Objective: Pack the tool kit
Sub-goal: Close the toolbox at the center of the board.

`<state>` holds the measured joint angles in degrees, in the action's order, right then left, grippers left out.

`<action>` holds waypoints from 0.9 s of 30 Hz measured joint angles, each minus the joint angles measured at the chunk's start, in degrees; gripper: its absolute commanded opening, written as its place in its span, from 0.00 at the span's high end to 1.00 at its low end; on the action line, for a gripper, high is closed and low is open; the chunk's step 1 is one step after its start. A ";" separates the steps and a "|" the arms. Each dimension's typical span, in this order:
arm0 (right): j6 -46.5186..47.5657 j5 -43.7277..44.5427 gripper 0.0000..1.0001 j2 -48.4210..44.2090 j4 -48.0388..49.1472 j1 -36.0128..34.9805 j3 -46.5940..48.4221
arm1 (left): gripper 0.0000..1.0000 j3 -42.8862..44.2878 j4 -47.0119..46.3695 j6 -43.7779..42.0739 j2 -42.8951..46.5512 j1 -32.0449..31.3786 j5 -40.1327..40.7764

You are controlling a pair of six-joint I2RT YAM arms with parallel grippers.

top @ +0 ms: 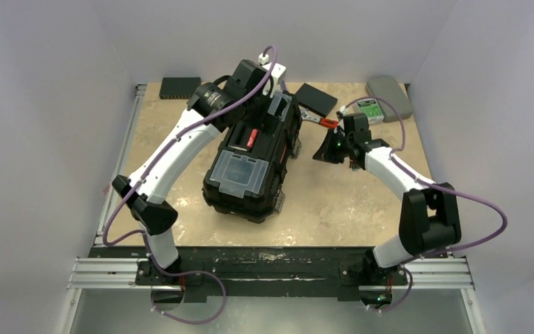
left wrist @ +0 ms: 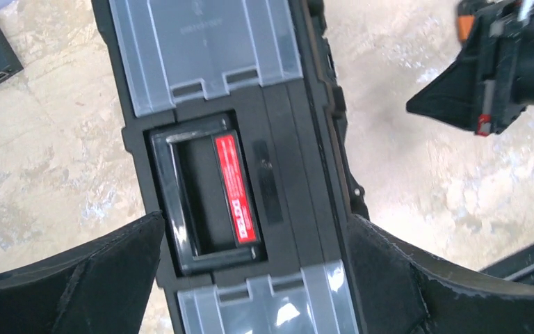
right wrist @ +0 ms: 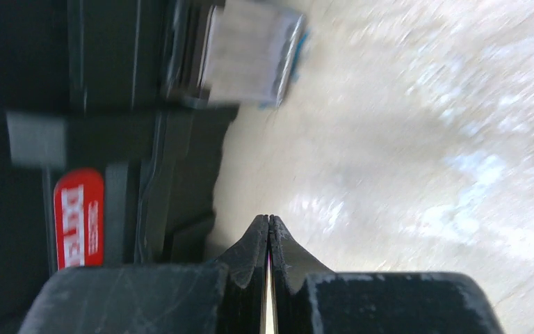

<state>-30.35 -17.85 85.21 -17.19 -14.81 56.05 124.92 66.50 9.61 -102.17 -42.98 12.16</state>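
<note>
The tool kit (top: 250,163), a large black toolbox, stands closed at the table's middle. Its recessed top handle carries a red label (left wrist: 235,188), with a clear-lidded compartment (left wrist: 205,49) on one side and a second clear lid (left wrist: 271,306) on the other. My left gripper (left wrist: 254,278) hangs open over the lid near the handle, one finger (left wrist: 76,278) on each side of the box's width. To the right of the box my right gripper (top: 330,149) hovers low over the bare table, shut and empty (right wrist: 270,223). A small red-handled tool (top: 325,123) lies just beyond it.
A flat black rectangular box (top: 316,99) lies behind the red-handled tool. A grey rounded case (top: 389,89) with a green-labelled item (top: 370,109) sits at the back right corner. Another flat black device (top: 179,86) rests at the back left edge.
</note>
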 measured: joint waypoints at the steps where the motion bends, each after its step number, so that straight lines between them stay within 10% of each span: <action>1: 0.00 0.70 1.00 1.36 -0.04 1.27 1.75 | 0.00 0.13 -0.79 0.02 -0.85 0.74 -0.09; 27: 1.09 -10.21 1.00 48.72 -4.31 3.15 47.12 | 0.00 4.35 -17.94 1.09 -15.67 4.72 -10.45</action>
<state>-29.26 -28.05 133.93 -21.50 -11.66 103.18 129.27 48.56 10.70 -117.84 -38.26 1.72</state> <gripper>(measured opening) 0.001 0.998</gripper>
